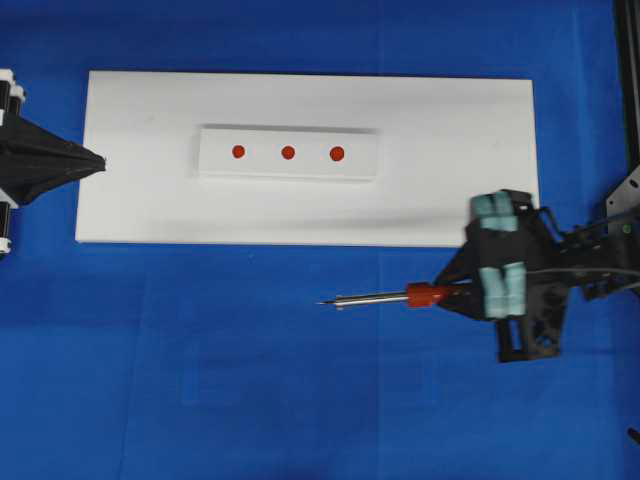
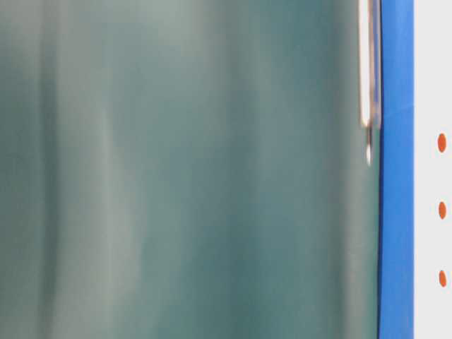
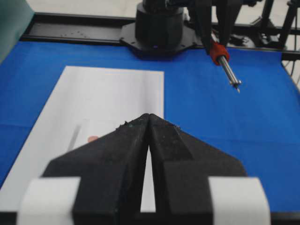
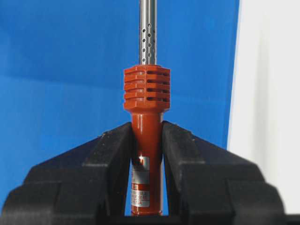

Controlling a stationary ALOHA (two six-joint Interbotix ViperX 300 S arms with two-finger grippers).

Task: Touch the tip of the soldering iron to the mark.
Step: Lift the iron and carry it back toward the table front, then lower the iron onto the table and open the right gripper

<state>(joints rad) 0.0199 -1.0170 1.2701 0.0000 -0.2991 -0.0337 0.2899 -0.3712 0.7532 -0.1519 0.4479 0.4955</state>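
Note:
The soldering iron (image 1: 380, 297) lies level above the blue cloth, just in front of the white board (image 1: 130, 200). My right gripper (image 1: 450, 291) is shut on its red-orange handle (image 4: 146, 140), behind the ribbed collar. The tip (image 1: 322, 303) points left, clear of the board. Three red marks (image 1: 238, 152) (image 1: 288, 152) (image 1: 337, 153) sit in a row on a raised white strip (image 1: 215, 150). My left gripper (image 1: 100, 160) is shut and empty at the board's left edge. In the left wrist view the iron (image 3: 225, 63) hangs far off, and one mark (image 3: 93, 138) peeks past my gripper (image 3: 149, 116).
A black frame rail (image 1: 630, 80) runs along the right edge. The right arm's black base (image 3: 159, 28) stands beyond the cloth. A blurred teal surface (image 2: 176, 176) fills most of the table-level view, beside the iron's shaft (image 2: 366, 63).

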